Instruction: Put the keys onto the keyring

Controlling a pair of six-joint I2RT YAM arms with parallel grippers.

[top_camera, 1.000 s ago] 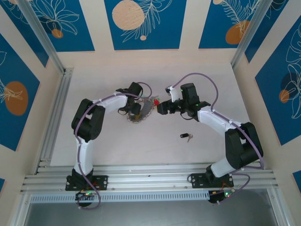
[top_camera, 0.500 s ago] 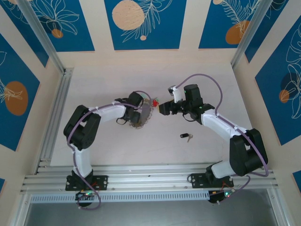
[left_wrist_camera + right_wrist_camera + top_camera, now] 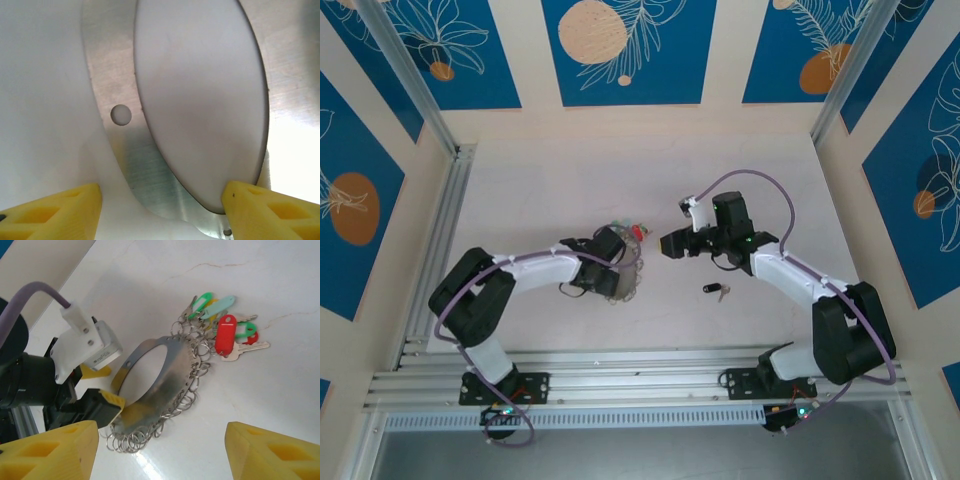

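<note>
Ok, snapshot: the white marbled counter (image 3: 550, 170) carries everything. Left arm (image 3: 525, 267) reaches low toward centre and right arm (image 3: 790, 272) comes in from the right, so the wrists face each other mid-counter. Left claw (image 3: 612, 268) sits at the near-left edge of the keyring (image 3: 625, 275). From the right wrist, its yellow fingers (image 3: 107, 404) straddle the hoop's rim, one on each side of the metal. From the left wrist, one finger is against the band and there's a visible gap at the other. The jaws stand apart, and I can't tell whether that's a real clamp or the hoop is just resting there. Right claw (image 3: 161, 432) is released and empty, fingers wide. It hangs just right of the hoop, pointed at it, not touching. Keyring is left of centre: a flat grey hoop with a fringe of small split rings (image 3: 130, 440) down on the surface. Keys (image 3: 227, 332) with red, green and teal heads are bunched at the hoop's edge away from the left claw and lie on the counter. One loose black-headed key (image 3: 717, 291) lies alone near the right arm, well apart from the hoop
</note>
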